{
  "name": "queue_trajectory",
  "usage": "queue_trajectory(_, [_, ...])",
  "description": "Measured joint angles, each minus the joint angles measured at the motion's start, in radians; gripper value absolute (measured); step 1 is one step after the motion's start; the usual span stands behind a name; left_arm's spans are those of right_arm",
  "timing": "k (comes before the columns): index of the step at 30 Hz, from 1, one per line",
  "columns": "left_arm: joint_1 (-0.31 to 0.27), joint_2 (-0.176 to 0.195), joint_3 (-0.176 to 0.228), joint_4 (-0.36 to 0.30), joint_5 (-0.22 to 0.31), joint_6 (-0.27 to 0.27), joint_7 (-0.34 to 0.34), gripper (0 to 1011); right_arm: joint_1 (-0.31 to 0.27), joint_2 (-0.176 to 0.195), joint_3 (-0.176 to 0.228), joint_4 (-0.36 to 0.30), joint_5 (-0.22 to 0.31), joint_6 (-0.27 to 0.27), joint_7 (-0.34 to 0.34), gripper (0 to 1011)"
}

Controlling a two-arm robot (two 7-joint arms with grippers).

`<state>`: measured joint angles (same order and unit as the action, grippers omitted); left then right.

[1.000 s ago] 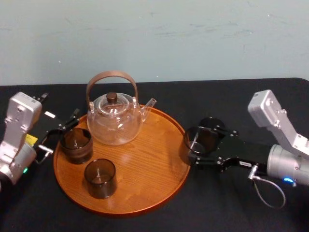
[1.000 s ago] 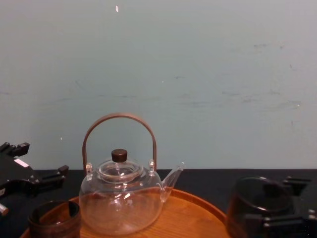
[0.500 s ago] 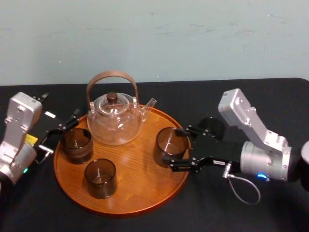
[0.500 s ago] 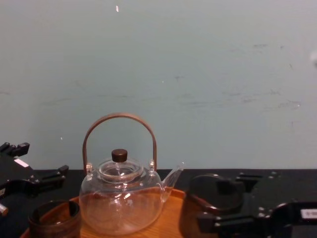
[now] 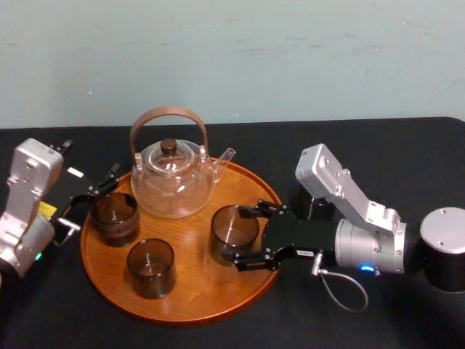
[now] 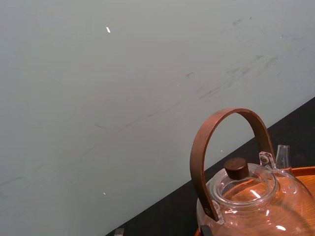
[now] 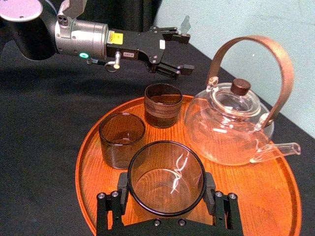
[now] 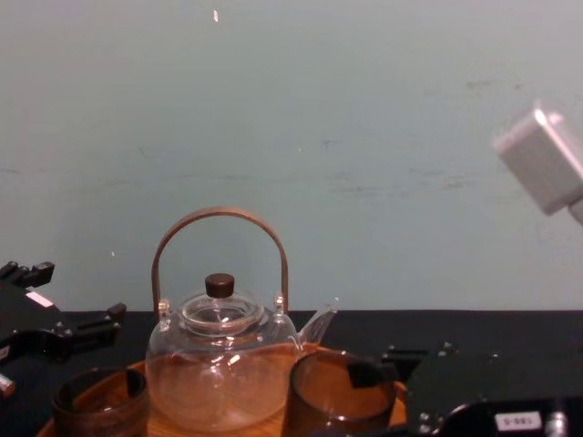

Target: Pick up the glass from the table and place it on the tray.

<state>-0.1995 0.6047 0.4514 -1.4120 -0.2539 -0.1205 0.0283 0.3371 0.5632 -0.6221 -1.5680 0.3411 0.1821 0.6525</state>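
Shifted leftward since the earlier frame: glass (image 5: 234,233) and right gripper (image 5: 237,236). Left gripper (image 5: 91,198) idles, fingers spread, at the tray's (image 5: 196,287) left edge. Glass over tray's right half, clamped mid-wall. We judge it light, slick, brittle: squeeze gently.

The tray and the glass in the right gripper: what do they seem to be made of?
The tray: probably wood, orange-brown with grain lines and a soft sheen. The glass: brown-tinted transparent glass, or possibly clear plastic; the tray's grain shows through it and its rim glints.
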Motion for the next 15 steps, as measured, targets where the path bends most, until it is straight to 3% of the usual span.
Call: queue_trajectory(15, [0.0,0.0,0.0,0.0,0.0,0.0,0.0,1001,0.019,-0.036,-0.038,0.075,-0.002,-0.016,0.009,902])
